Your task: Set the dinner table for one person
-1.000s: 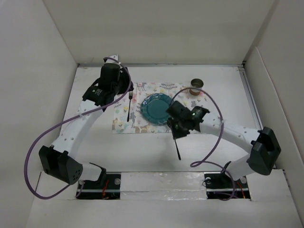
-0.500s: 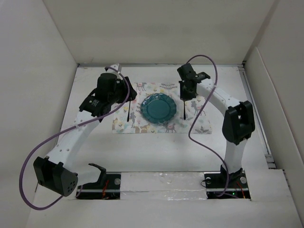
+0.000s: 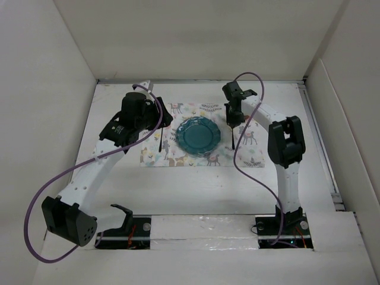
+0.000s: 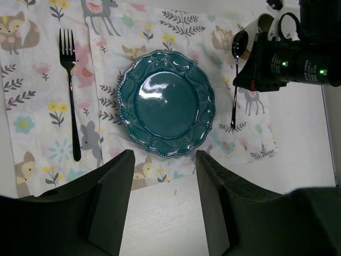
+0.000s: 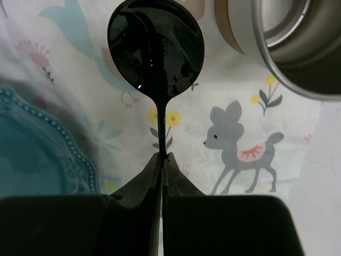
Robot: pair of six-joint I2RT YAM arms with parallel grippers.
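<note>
The dinner table [image 3: 196, 190] is a white surface carrying an animal-print placemat [image 3: 249, 155]. A teal plate [image 3: 198, 135] sits in the placemat's middle, and a black fork [image 3: 161, 134] lies to its left. My right gripper [image 3: 232, 122] is shut on the handle of a black spoon [image 3: 233, 138], right of the plate and low over the placemat. The right wrist view shows the spoon [image 5: 155, 48] bowl ahead of the right gripper [image 5: 161, 158]. My left gripper [image 4: 162, 176] hovers open and empty above the placemat's left side; it is by the fork in the top view [image 3: 155, 114].
A metal cup [image 5: 290, 45] with a tan band stands just beyond and right of the spoon bowl, at the placemat's far right corner [image 4: 261, 24]. White walls [image 3: 53, 107] box in the table. Purple cables [image 3: 35, 208] loop off both arms.
My right arm has swung from the table's middle to the far right side of the plate, carrying the spoon. The left arm barely shifted.
</note>
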